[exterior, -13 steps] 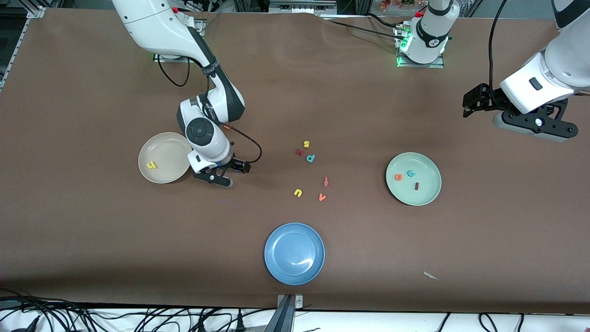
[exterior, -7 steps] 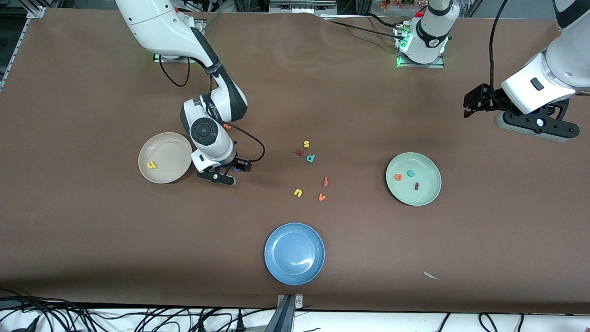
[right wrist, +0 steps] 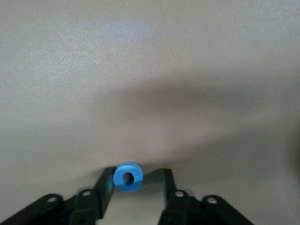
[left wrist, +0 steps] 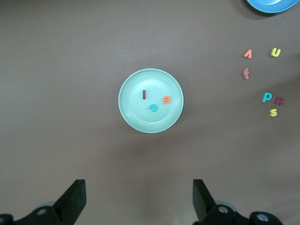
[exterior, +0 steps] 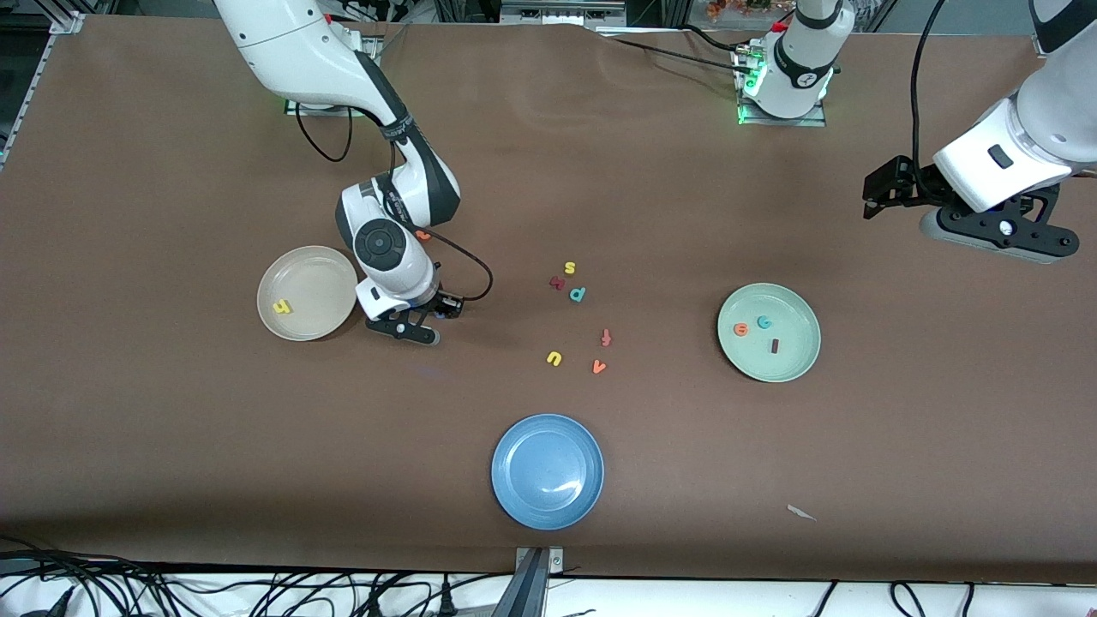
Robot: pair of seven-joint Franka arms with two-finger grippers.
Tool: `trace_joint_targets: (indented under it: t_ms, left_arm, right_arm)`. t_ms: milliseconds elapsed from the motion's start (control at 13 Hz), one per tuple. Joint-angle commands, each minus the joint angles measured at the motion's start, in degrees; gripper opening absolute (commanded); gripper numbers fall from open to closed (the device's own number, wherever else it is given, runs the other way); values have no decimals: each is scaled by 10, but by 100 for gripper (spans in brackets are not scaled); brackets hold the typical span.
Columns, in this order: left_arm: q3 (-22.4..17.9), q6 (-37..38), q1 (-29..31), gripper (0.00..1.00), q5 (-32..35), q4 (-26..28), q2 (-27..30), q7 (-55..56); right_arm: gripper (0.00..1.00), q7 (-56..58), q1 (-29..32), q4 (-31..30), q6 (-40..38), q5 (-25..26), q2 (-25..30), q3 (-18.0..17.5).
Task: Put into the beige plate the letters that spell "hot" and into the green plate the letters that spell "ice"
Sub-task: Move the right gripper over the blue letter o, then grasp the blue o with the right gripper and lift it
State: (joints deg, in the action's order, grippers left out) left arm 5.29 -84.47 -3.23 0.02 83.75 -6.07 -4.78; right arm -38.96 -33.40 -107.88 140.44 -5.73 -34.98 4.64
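Observation:
My right gripper (exterior: pixel 417 326) is low over the table beside the beige plate (exterior: pixel 313 276), toward the table's middle. Its fingers are open and partly drawn in round the blue o (right wrist: pixel 127 177). The o touches one finger (right wrist: pixel 107 183), with a gap to the other. The yellow h (exterior: pixel 281 306) lies in the beige plate. The pink-red t (exterior: pixel 606 337) lies on the table among loose letters. In the green plate (exterior: pixel 793 360) lie the orange e (exterior: pixel 740 329), teal c (exterior: pixel 764 322) and dark red i (exterior: pixel 775 345). My left gripper (left wrist: pixel 138 199) hangs open and empty, high over the table at the left arm's end.
A blue plate (exterior: pixel 547 470) sits nearer the front camera. Between the beige and green plates lie loose letters: yellow s (exterior: pixel 569 268), a dark red letter (exterior: pixel 557 282), teal p (exterior: pixel 578 294), yellow u (exterior: pixel 554 358), orange v (exterior: pixel 598 367). A paper scrap (exterior: pixel 801 512) lies near the front edge.
The right gripper has shifted slightly away from the beige plate and its fingers have drawn in round the blue o. The left arm has barely moved.

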Motion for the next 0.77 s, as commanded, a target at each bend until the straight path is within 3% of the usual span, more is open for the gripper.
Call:
trace_joint_targets:
  t_ms: [0, 77, 153, 690]
  left_arm:
    - [-2, 4, 0, 100, -6, -6, 0, -10]
    - [-2, 4, -1, 100, -6, -5, 0, -10]
    - [-2, 4, -1, 100, -6, -5, 0, -10]
    - [-1, 6, -1, 100, -1, -5, -3, -10]
  right_arm:
    - [43, -2, -5, 6, 2, -5, -6, 2]
    - [42, -2, -5, 6, 2, -5, -6, 2]
    - [33, -2, -5, 6, 1, -5, -6, 3]
    - [26, 1, -5, 6, -7, -5, 0, 4]
